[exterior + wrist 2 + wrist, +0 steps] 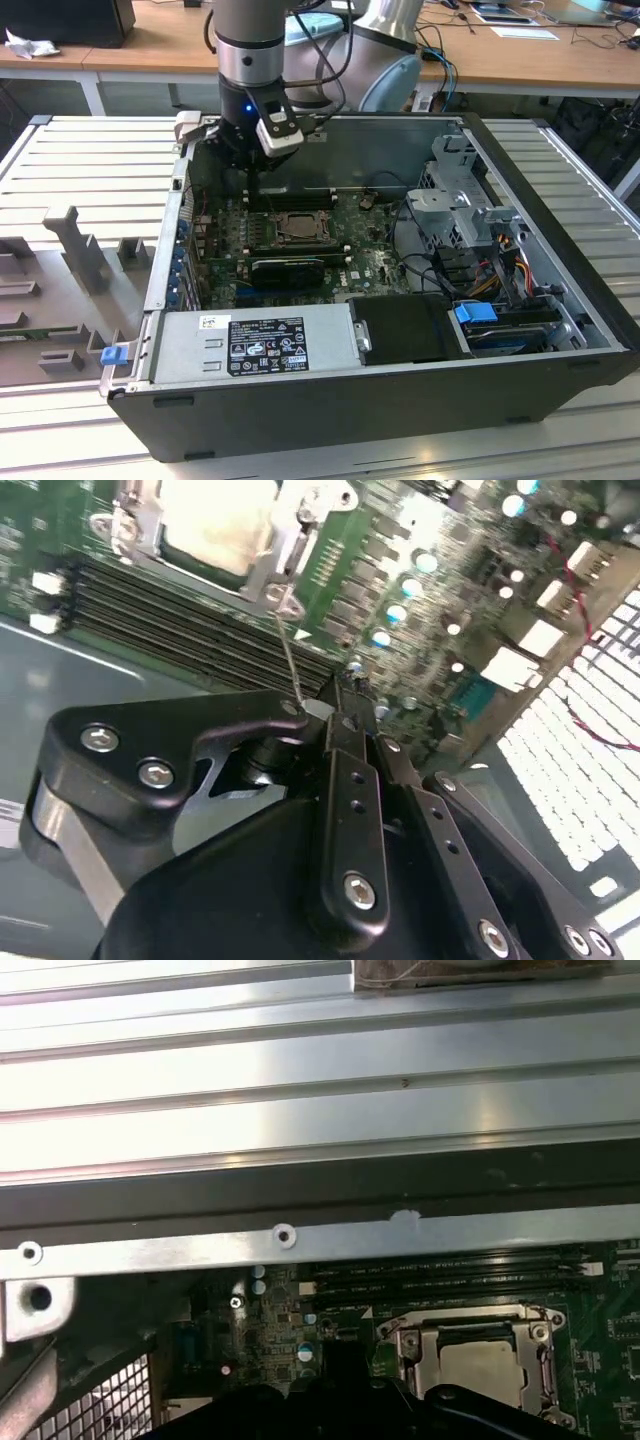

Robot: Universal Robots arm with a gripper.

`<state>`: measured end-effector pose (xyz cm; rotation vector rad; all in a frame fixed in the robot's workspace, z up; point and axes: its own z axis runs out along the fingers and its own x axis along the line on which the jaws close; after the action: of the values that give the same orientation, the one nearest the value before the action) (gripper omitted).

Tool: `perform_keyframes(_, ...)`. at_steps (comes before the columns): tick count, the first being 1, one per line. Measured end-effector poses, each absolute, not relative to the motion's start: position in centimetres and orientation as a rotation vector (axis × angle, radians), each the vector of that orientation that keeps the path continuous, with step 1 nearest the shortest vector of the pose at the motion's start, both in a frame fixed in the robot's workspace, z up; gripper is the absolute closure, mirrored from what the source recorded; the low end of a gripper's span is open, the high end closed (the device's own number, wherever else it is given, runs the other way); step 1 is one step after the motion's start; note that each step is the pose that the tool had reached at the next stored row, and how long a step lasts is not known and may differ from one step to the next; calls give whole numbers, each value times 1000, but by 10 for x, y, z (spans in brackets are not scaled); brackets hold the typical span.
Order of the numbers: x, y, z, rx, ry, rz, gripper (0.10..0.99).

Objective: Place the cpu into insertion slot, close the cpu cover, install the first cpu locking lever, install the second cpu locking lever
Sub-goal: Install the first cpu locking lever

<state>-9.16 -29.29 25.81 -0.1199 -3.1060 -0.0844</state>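
- Showing a ribbed metal table (560,160) backed by wooden desks (150,45).
- Carrying an open computer case (400,400) housing a green motherboard (370,260).
- Keeping the cpu (215,525) seated in the insertion slot (270,228), with the cpu cover (465,1312) lying flat around it.
- Positioning the gripper (345,695) inside the case beside the slot, jaws pressed together, touching a thin wire lever (288,655) at its end.

cpu (215,525): matt silvery metal | cpu cover (282,555): shiny grey metal | hand (338,702): smooth matt black
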Motion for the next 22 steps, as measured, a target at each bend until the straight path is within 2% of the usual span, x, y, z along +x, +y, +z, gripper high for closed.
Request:
perform_keyframes(9,-45,-293,255,-120,-3105,-84,980)
perform_keyframes(22,-44,-294,250,-82,-3119,-149,980)
